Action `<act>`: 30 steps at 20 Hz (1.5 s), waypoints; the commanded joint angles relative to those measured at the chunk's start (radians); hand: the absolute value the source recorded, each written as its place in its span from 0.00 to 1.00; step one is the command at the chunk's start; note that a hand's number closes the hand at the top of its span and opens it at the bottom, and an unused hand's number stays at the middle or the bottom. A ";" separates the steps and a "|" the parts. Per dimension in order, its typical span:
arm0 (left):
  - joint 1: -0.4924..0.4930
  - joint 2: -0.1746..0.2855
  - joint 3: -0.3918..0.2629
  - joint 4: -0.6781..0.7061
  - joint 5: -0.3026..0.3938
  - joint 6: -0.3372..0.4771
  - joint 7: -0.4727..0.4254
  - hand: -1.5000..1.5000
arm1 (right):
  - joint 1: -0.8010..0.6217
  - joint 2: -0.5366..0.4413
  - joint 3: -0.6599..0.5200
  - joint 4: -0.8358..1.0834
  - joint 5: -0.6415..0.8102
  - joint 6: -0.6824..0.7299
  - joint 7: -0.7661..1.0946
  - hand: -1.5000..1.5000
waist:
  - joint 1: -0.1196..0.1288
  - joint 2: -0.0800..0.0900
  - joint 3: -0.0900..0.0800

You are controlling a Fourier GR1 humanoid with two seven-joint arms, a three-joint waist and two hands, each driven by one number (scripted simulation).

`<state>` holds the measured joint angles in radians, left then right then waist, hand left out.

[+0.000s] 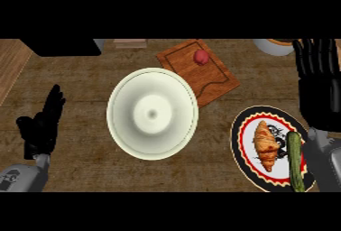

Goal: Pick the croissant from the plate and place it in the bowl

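Head view, steeply down on the wooden counter: the cream bowl sits at centre, holding nothing, and the red-and-black-rimmed plate lies just beside it, toward my right. Behind the bowl, a wooden cutting board carries a small red item. My right hand hangs at the right edge beyond the plate's far side, fingers straight and holding nothing. My left hand rests open at the left edge, fingers up. The croissant lies lengthwise on the plate, untouched, so I judge the pick not yet begun and the reach to be the step in hand. Next, my right hand must draw back over the plate and come down on the croissant. A green cucumber lies just beside the croissant on the hand's side, and could get caught in the grasp.
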<state>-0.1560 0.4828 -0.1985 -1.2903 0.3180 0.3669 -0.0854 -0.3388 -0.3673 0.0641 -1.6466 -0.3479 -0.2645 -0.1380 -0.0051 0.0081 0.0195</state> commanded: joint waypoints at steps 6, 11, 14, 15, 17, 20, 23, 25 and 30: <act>-0.068 -0.047 -0.168 -0.157 -0.015 -0.179 -0.004 0.50 | 0.218 -0.148 0.080 0.123 0.414 -0.236 0.054 1.00 | -0.063 -0.013 -0.025; -0.074 -0.085 -0.228 -0.204 0.010 -0.240 0.049 0.50 | 0.352 -0.079 0.162 0.186 0.643 -0.461 0.148 0.00 | -0.017 -0.011 -0.021; -0.054 -0.114 -0.258 -0.212 -0.019 -0.220 0.050 0.50 | 0.328 -0.129 0.227 0.227 0.836 -0.485 0.268 0.00 | 0.002 -0.009 -0.022; -0.055 -0.080 -0.246 -0.229 -0.013 -0.244 0.052 0.50 | 0.302 -0.146 0.262 0.248 0.908 -0.464 0.332 0.00 | 0.014 -0.009 -0.024; -0.043 -0.099 -0.253 -0.214 -0.022 -0.239 0.028 0.50 | 0.281 -0.214 0.266 0.263 0.982 -0.376 0.453 0.00 | 0.012 -0.008 -0.025; -0.046 -0.074 -0.236 -0.257 -0.002 -0.252 0.067 0.50 | 0.225 -0.253 0.310 0.267 1.085 -0.216 0.642 0.00 | 0.029 -0.012 -0.027; -0.065 -0.089 -0.244 -0.230 -0.017 -0.252 0.053 0.50 | 0.180 -0.287 0.358 0.252 1.142 -0.020 0.817 0.00 | 0.023 -0.010 -0.030; -0.047 -0.088 -0.248 -0.249 -0.007 -0.256 0.059 0.50 | 0.162 -0.301 0.380 0.268 1.098 0.151 0.899 0.00 | 0.047 -0.008 -0.032; -0.087 -0.116 -0.258 -0.222 -0.027 -0.244 0.072 0.50 | 0.025 -0.180 0.418 0.214 0.959 0.497 1.177 0.00 | 0.041 -0.005 -0.028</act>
<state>-0.2242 0.3873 -0.4475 -1.5248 0.2997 0.1170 -0.0212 -0.2257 -0.5990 0.4490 -1.4106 0.6678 -0.0046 0.8462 0.0352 -0.0004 -0.0121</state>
